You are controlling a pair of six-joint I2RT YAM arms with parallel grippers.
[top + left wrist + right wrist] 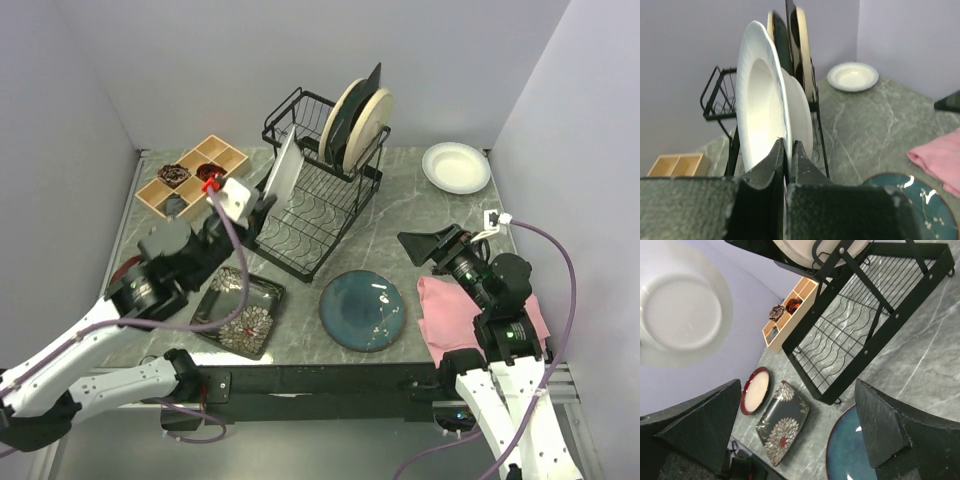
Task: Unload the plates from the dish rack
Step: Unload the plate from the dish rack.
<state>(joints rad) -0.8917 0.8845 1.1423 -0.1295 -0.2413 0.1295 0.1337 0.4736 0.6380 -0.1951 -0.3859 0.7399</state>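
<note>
The left jaws are closed tight on the near rim of a white plate [762,110] held upright in the air, out of the rack [300,230]. The right jaws gape wide above the counter [420,215], well apart from it.

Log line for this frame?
left gripper: shut on white plate rim | white plate: upright in the air, out of dish rack | right gripper: open, empty

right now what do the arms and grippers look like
Both arms have white shells and black joints. The left arm and right arm each carry a purple cable; the left has a red fitting by its white wrist block. The left gripper and right gripper have black wedge-shaped fingers.
</note>
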